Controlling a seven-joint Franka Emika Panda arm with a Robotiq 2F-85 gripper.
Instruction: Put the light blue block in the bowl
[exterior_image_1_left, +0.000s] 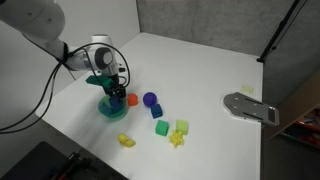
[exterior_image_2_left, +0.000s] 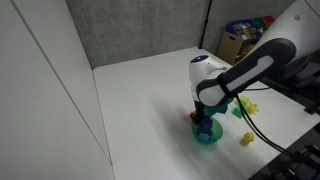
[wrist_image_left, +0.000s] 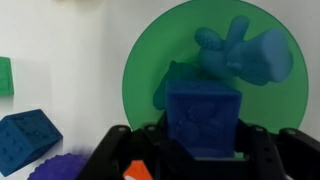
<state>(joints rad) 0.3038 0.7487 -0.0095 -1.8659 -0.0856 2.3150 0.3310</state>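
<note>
My gripper (wrist_image_left: 205, 150) is shut on a blue cubic block (wrist_image_left: 205, 112) with an embossed face, which I take for the light blue block; it looks shaded here. I hold it just above the round teal-green bowl (wrist_image_left: 145, 70), over its near side. A paler bluish irregular shape (wrist_image_left: 245, 55) shows inside the bowl. In both exterior views the gripper (exterior_image_1_left: 113, 92) (exterior_image_2_left: 205, 118) hangs straight over the bowl (exterior_image_1_left: 112, 111) (exterior_image_2_left: 208, 136) with the block visible.
A darker blue block (wrist_image_left: 25, 140), a purple rounded piece (wrist_image_left: 60, 170), a green block (wrist_image_left: 4, 76) and an orange piece (wrist_image_left: 136, 168) lie beside the bowl. More green and yellow toys (exterior_image_1_left: 172, 130) lie further out. A grey plate (exterior_image_1_left: 250, 107) sits near the table edge.
</note>
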